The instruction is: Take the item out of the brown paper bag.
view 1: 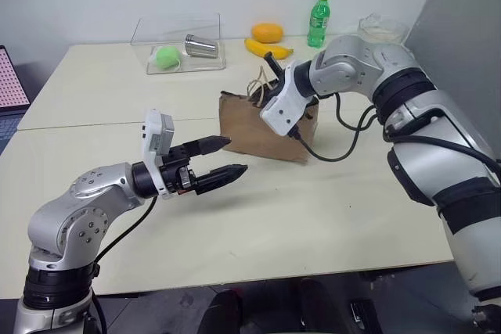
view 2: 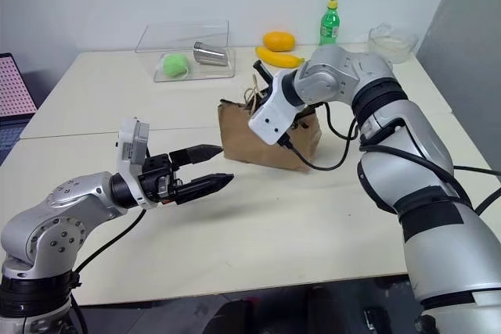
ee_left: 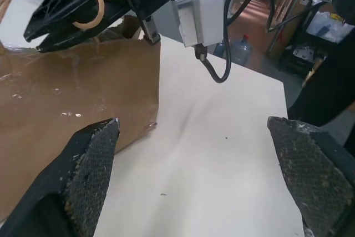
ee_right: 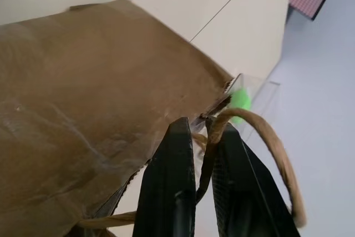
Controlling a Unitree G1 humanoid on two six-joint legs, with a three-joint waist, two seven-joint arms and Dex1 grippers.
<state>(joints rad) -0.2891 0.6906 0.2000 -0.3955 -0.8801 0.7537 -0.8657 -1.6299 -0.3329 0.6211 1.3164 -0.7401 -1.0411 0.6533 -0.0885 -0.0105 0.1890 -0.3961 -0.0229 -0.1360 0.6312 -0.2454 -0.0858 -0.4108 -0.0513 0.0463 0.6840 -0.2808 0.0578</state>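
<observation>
My right claw [ee_right: 202, 137] is reaching over the top of the brown paper bag [view 1: 250, 127], which is sitting crumpled near the middle of the bench [view 1: 313, 217]. Its two black fingers are pinching one of the bag's thin cord handles [ee_right: 260, 129] — nearly closed, with the cord caught in the narrow gap between them, just above the bag's open rim. The item itself I cannot make out; if it is in the bag, the paper is hiding it.

My left claw [view 1: 221, 158] is hovering level over the bench, fully released and holding nothing, its fingers spread wide and pointing toward the bag's near side without touching it.

Behind the bag, at the far edge of the bench, a clear plastic box [view 1: 178, 43] is holding a green ball [view 1: 167, 56] and a metal cup [view 1: 201, 45] — and beside it are lying a banana [view 1: 266, 49], an orange fruit [view 1: 267, 32] and a green bottle [view 1: 318, 19].
</observation>
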